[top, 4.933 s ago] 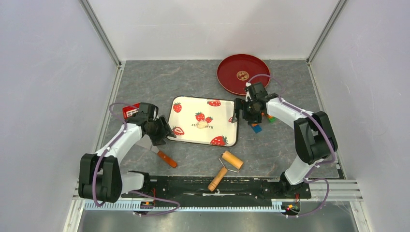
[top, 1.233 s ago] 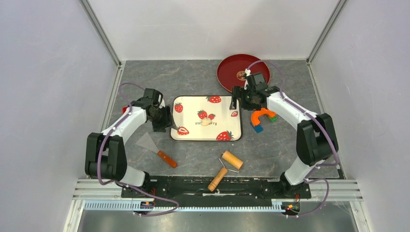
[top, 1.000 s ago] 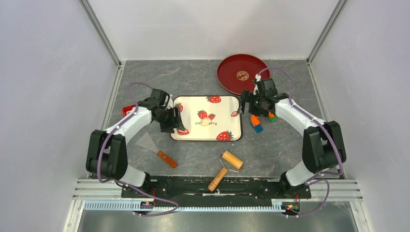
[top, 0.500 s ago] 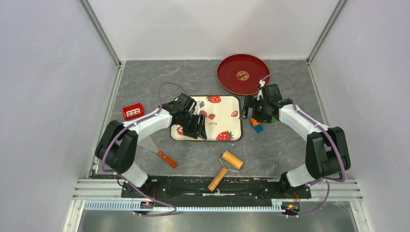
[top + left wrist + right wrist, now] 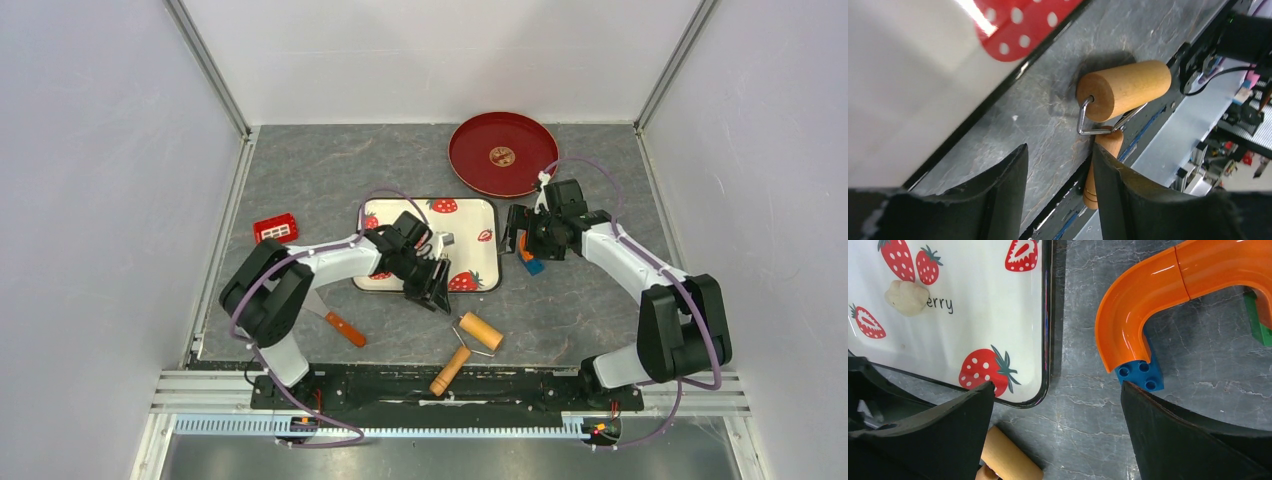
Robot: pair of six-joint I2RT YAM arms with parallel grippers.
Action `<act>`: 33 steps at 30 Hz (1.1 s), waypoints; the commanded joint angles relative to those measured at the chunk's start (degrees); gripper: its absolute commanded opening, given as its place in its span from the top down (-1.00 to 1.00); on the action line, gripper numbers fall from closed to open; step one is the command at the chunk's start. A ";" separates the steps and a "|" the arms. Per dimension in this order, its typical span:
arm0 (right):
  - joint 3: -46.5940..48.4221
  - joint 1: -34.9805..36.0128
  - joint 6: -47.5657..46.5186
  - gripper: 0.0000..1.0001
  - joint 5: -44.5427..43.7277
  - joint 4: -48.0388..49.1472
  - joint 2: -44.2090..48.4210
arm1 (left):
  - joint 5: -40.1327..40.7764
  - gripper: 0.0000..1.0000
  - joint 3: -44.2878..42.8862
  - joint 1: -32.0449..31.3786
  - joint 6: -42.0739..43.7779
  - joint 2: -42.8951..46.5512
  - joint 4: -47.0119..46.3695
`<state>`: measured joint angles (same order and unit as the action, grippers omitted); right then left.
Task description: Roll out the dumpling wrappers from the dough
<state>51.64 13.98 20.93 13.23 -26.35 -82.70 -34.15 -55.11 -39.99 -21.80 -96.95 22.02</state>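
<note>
Parted and empty, the left hand (image 5: 1058,162) is hovering past the strawberry tray's (image 5: 998,300) near edge; the dough lump (image 5: 907,297) is lying on the tray, apart from it.

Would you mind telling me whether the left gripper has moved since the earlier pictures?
Yes. The left gripper has swung right, from beside the red box across the tray to its near edge, close to the rolling pin, which has stayed put.

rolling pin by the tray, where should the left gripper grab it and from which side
Take the handle, from straight above, jaws across its width. It juts out bare over the table's near edge, a slim straight stick pointing towards the arm bases. The roller is thicker and would probably spin in the grip, and the wire bracket crowds its ends. The open left gripper hangs close by.
</note>
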 commanded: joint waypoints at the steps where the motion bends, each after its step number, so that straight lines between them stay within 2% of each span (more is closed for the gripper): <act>1: -0.22 -0.30 -1.12 -0.96 0.72 -0.88 2.26 | -4.43 -0.10 2.08 -2.90 -0.89 -2.64 -4.72; 13: -1.31 -0.24 -2.50 -0.96 1.00 -3.44 5.63 | -7.13 0.03 9.07 -4.35 -13.11 -8.35 -23.78; 17: -1.71 -0.27 -3.11 -0.96 0.85 -4.27 6.81 | -6.27 0.14 8.56 -5.46 -13.45 -10.20 -24.75; 21: -1.79 -0.35 -3.27 -0.96 0.98 -4.61 7.62 | -5.41 0.32 8.05 -6.62 -13.53 -11.70 -25.00; 27: -2.06 -0.35 -3.20 -0.96 1.71 -4.85 8.69 | -5.31 0.95 7.44 -7.03 -16.21 -12.15 -26.69; 33: -1.57 -0.37 -3.50 -0.96 1.21 -5.93 10.42 | -6.90 0.96 5.06 -7.03 -21.22 -9.45 -28.91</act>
<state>49.76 13.96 18.37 14.20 -31.57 -74.98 -45.15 -47.92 -46.48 -40.60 -107.26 -5.08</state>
